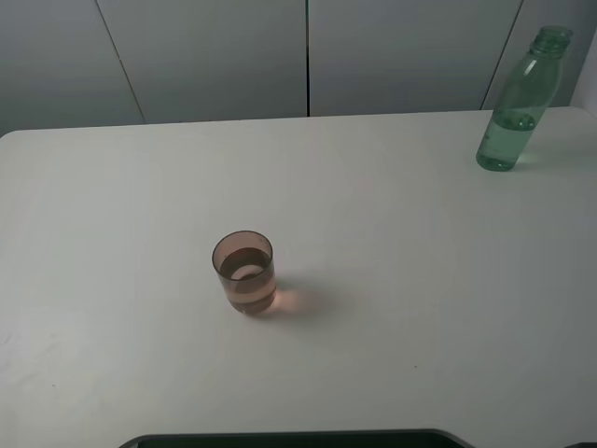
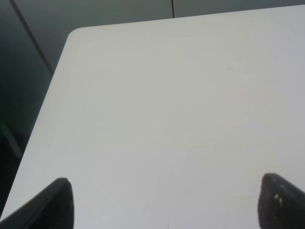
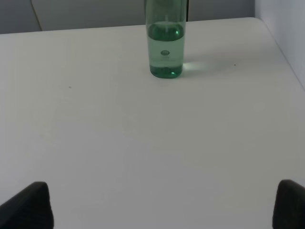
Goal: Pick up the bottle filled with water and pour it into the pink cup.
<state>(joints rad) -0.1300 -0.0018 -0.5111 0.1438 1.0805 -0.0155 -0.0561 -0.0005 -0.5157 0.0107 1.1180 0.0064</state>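
The green see-through bottle [image 1: 516, 105] stands upright and uncapped at the table's far right corner, with water in its lower part. The right wrist view shows the bottle [image 3: 166, 45] straight ahead, well beyond my right gripper [image 3: 164, 205], whose dark fingertips [image 3: 28, 205] stand wide apart with nothing between them. The pink cup [image 1: 244, 272] stands near the table's middle, slightly left, holding some liquid. My left gripper [image 2: 167, 202] is open over bare table near the left edge, its fingertips [image 2: 52, 202] far apart. Neither gripper shows in the high view.
The white table [image 1: 392, 224] ends at a rounded far left corner [image 2: 76, 33]. Grey wall panels [image 1: 308, 56] rise behind it. A white wall [image 3: 286, 24] stands close beside the bottle on the right. A dark edge [image 1: 298, 439] lies at the near side.
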